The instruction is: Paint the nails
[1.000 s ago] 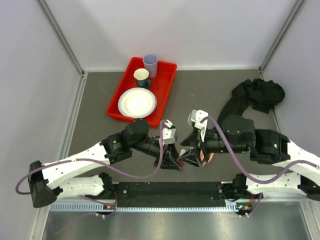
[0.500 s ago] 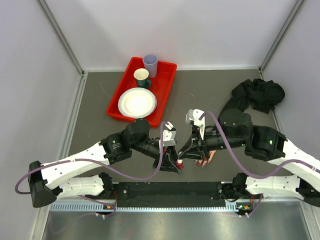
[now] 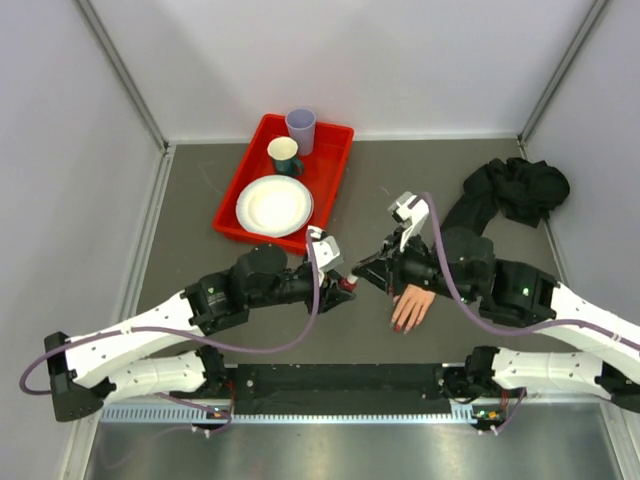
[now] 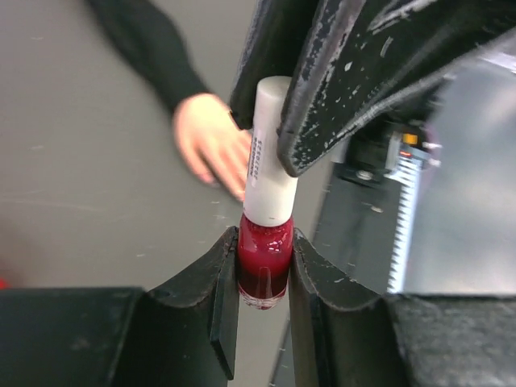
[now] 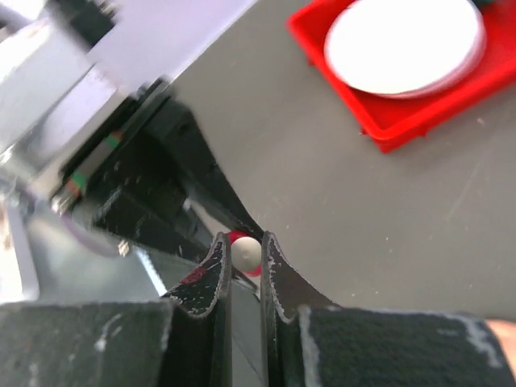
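Note:
A small polish bottle [image 4: 264,258] of dark red glass with a white cap [image 4: 270,161] stands upright between the jaws of my left gripper [image 4: 262,282], which is shut on the glass. From above, my right gripper [image 5: 244,254] is shut on the white cap [image 5: 246,251]. In the top view the two grippers meet at the bottle [image 3: 348,287], just left of the skin-coloured mannequin hand [image 3: 412,303]. The hand lies flat with its fingers toward the near edge. At least one of its nails [image 3: 398,325] shows as a small red spot. The left wrist view shows the hand [image 4: 211,141] blurred behind the bottle.
A red tray [image 3: 335,165] at the back left holds a white plate [image 3: 274,205], a green cup [image 3: 285,155] and a lilac cup [image 3: 300,128]. The hand's black sleeve [image 3: 512,188] lies bunched at the back right. A black rail [image 3: 340,378] runs along the near edge.
My right gripper has closed on the bottle's cap. Both grippers have moved with the bottle away from the near edge, uncovering the mannequin hand.

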`<state>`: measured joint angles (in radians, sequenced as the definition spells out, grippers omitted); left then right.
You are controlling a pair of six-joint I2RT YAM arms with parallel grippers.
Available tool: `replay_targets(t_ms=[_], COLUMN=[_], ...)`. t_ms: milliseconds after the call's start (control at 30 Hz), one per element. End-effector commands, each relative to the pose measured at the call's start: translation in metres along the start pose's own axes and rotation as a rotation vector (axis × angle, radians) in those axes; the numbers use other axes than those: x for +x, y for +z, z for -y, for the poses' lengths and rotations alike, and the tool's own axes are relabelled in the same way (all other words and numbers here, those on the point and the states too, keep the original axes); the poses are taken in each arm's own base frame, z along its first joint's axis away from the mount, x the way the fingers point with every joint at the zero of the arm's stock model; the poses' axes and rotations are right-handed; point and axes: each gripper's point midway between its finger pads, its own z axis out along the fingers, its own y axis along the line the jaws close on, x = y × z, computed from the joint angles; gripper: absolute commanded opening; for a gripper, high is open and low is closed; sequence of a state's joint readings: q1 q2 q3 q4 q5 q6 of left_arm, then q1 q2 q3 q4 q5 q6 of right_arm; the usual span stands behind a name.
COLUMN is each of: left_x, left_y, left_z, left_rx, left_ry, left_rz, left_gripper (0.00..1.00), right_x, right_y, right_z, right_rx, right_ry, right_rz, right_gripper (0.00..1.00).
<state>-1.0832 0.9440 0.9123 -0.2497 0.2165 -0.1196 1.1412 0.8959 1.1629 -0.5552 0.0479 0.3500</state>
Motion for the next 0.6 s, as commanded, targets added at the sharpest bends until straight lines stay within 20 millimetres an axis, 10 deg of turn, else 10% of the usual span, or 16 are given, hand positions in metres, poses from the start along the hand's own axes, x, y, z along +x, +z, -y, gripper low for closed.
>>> replay_targets(t_ms=[0,267,400,567], left_x=[-0.058,-0.049,-0.03,-0.013], left_y=[-0.009,0.009,0.016,0.012], left_z=[-0.064,-0.078,-0.053,0.007], left_rx=[-0.352,-0.396,-0.24,0.101], left_ry=[0.018,0.068,0.09,0.107], left_rz=[0.231,0.183,0.103,0.041], left_gripper=[0.0,0.0,0.0,0.0], right_x=[0.037,0.037,0.022,0.001], right_y=[0.009,0.004,-0.007,-0.038], right_z=[0.033,0.042,0.025,-0.001], right_rx=[0.366,0.563,0.423,0.143], right_ry=[0.191,0.283,0.177,-0.051], right_rz=[-0.067,-0.022,-0.049,-0.034], right_gripper=[0.0,0.0,0.47,0.73])
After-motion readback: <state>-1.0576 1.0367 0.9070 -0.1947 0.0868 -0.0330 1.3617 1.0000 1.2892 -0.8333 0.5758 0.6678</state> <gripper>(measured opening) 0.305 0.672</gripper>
